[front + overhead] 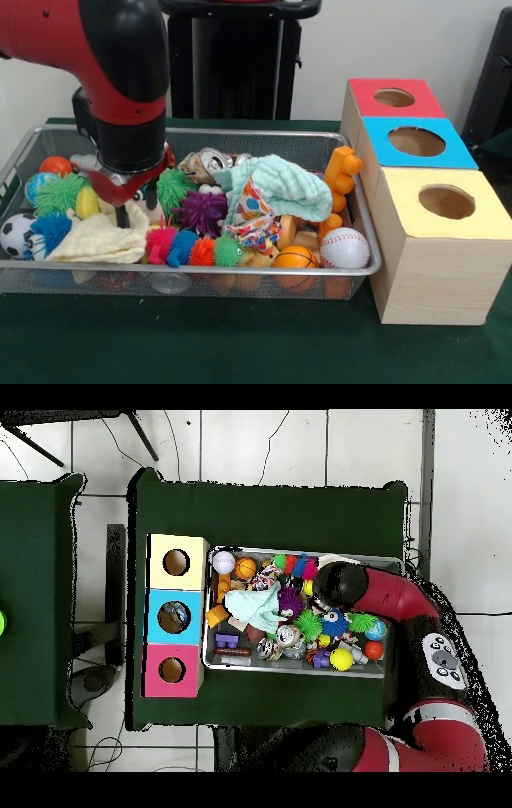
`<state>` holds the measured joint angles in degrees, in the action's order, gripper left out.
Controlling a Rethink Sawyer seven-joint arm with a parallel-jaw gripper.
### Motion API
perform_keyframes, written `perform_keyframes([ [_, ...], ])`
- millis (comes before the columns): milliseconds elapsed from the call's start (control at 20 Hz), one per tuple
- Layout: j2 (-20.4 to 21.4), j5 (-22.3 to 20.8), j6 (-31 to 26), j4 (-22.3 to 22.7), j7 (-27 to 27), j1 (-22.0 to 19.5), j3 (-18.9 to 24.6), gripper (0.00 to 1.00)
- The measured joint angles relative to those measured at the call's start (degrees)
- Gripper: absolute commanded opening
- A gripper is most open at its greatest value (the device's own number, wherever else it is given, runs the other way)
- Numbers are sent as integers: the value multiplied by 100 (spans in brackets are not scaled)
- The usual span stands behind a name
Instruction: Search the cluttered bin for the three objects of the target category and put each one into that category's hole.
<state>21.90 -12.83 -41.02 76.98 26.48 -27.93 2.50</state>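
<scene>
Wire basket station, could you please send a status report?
Gripper down in wire basket, on cream cloth. Blue box hole clear. Mint cloth covers toys mid-basket.

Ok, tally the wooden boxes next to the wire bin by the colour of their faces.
red-faced box: 1
blue-faced box: 1
yellow-faced box: 1
Total: 3

Pale yellow cloth (100, 240) at end effector (136, 214) tips, arm covering bin's (300, 669) corner overhead
</scene>
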Motion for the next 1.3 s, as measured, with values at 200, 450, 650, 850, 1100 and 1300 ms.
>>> perform_keyframes([
  [200, -75, -12, 45, -62, 0, 82, -58, 100],
  [450, -85, -76, 68, -127, 0, 267, -193, 0],
  [650, -87, -78, 123, -144, 0, 272, -168, 0],
  [850, -67, -78, 130, -100, 0, 266, -165, 0],
  [1100, 45, -74, 130, 80, 0, 302, -159, 0],
  [1300, 262, 31, 129, 393, 0, 385, -149, 0],
])
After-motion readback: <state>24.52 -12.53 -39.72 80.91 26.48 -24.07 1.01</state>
